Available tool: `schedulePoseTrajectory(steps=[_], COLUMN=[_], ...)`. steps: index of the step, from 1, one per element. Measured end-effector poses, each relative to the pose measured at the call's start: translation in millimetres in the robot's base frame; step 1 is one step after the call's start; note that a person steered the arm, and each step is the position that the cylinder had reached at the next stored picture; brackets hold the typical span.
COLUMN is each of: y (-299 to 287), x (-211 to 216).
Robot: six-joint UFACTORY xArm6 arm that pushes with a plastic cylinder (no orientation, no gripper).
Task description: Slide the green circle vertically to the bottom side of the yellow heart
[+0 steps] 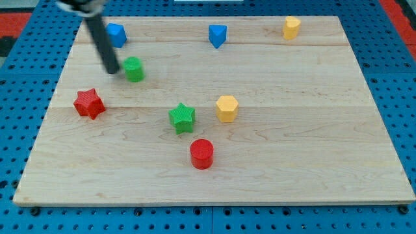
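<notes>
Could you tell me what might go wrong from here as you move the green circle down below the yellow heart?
1. My tip sits at the view's left of the green circle, not above it, so a push now would likely send it sideways rather than down.
2. The blue triangle lies between the circle and the yellow heart; a direct path could knock it.

A pale wooden board (312,130) with visible grain and a smooth matt finish is seen. The green circle (134,69), yellow heart (227,108) and red cylinder (201,154) appear as matt plastic. A blue perforated surface (26,45) is seen around.
</notes>
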State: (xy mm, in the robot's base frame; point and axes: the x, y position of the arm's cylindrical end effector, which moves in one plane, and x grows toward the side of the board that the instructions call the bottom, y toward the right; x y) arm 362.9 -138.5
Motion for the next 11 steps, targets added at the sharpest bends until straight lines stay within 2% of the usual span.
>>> schedulePoseTrajectory(steps=[1, 2, 3, 4, 6, 7, 8, 9, 11], y=[123.1, 66.5, 106.4, 176.6, 231.4, 164.2, 218.1, 257.0, 207.0], x=[15.2, 4.0, -12.2, 8.8, 4.8, -42.7, -19.9, 39.6, -18.7])
